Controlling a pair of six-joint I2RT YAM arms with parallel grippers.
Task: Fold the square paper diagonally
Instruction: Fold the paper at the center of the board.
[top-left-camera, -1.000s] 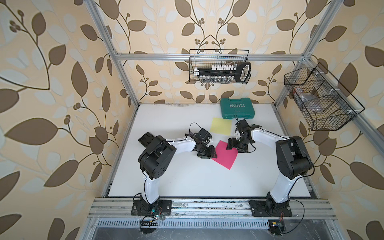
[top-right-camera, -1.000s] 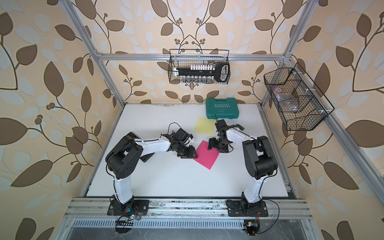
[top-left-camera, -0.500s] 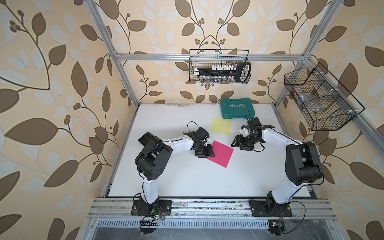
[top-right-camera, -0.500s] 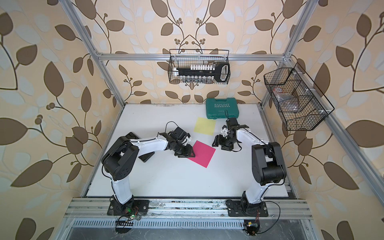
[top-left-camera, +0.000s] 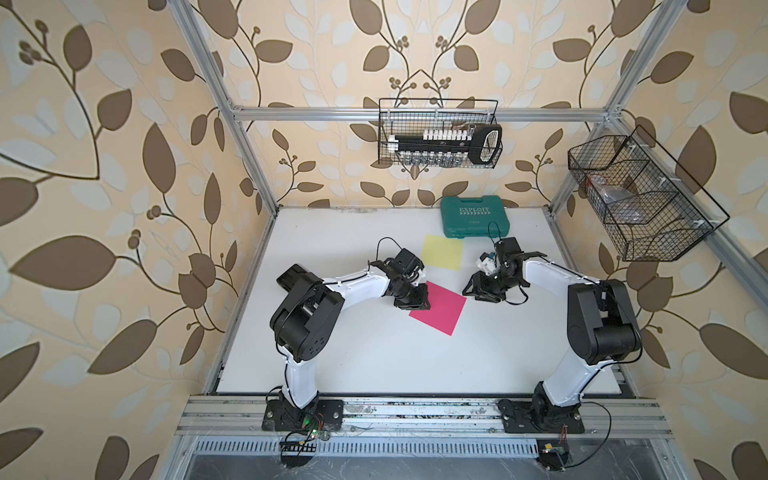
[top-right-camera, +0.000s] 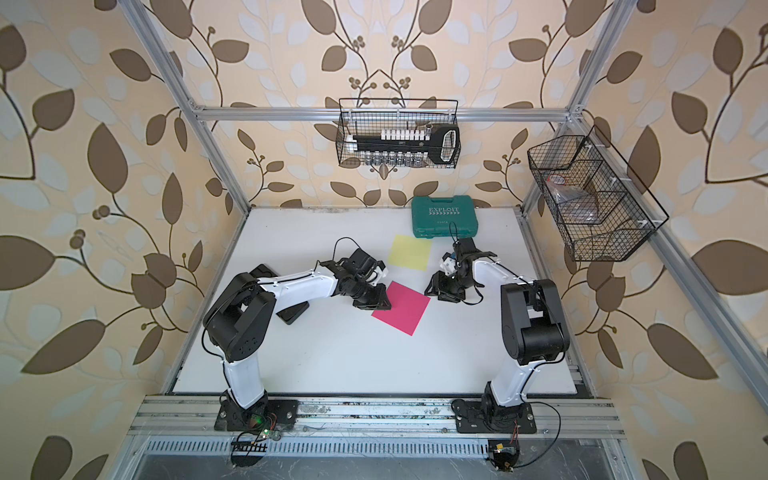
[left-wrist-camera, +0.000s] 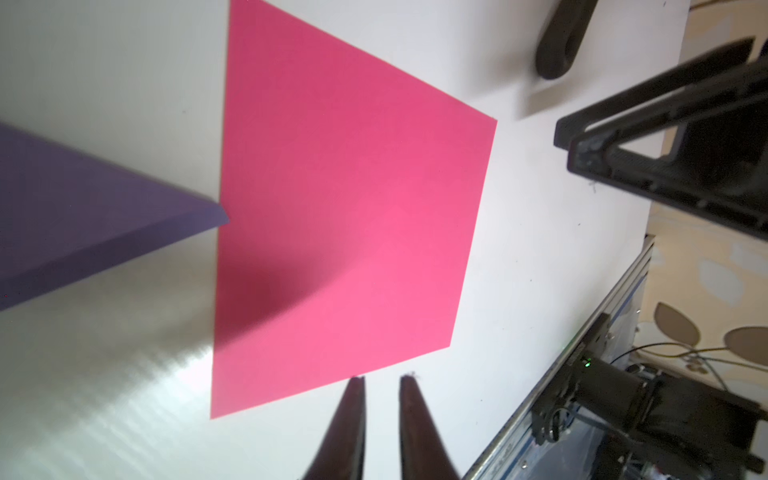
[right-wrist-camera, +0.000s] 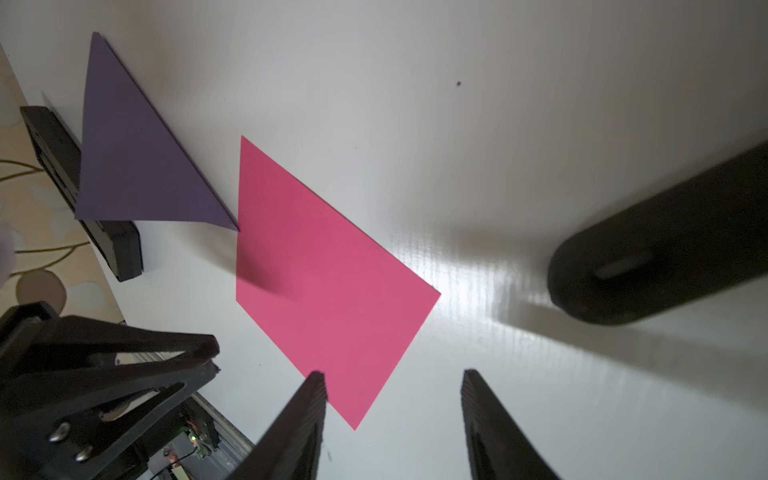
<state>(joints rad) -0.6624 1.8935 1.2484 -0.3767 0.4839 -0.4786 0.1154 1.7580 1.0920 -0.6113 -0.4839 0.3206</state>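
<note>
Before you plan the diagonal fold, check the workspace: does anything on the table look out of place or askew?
One thing: a purple paper triangle, already folded, rests partly over a black block, its tip meeting the edge of the pink square paper, where it could get in the way. The pink square paper itself lies flat and unfolded.

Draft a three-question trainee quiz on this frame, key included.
1. True or false: the pink paper is already folded into a triangle.
2. Short answer: is the right claw open or shut?
3. Which lies nearest the green case? A yellow paper; B pink paper; C right claw.
Key: 1 false, it lies flat and square; 2 open; 3 A.
</note>
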